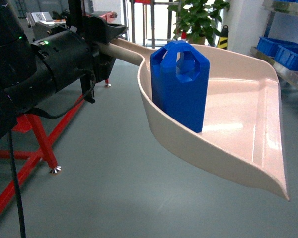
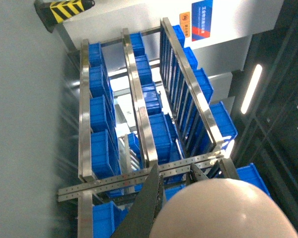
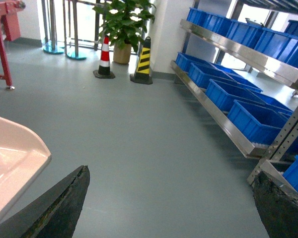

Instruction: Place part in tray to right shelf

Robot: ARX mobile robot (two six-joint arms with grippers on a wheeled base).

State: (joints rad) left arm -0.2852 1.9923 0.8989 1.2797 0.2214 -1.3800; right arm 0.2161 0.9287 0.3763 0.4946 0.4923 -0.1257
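One part [image 1: 180, 84] stands upright in the tray [image 1: 248, 124], held off the floor by the left claw [image 1: 107, 42] clamped on its handle. Right claw [image 3: 169, 203] gapes apart, empty, away from the shelf [image 3: 238, 134].

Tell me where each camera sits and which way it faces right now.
Head: on the robot, looking forward and down at the tray with the part upright inside; left arm shows.
Left wrist: looks past the tray handle toward the right shelf.
Right wrist: faces floor and shelf; right gripper fingers show, wide apart.
Shared: tray, shelf.
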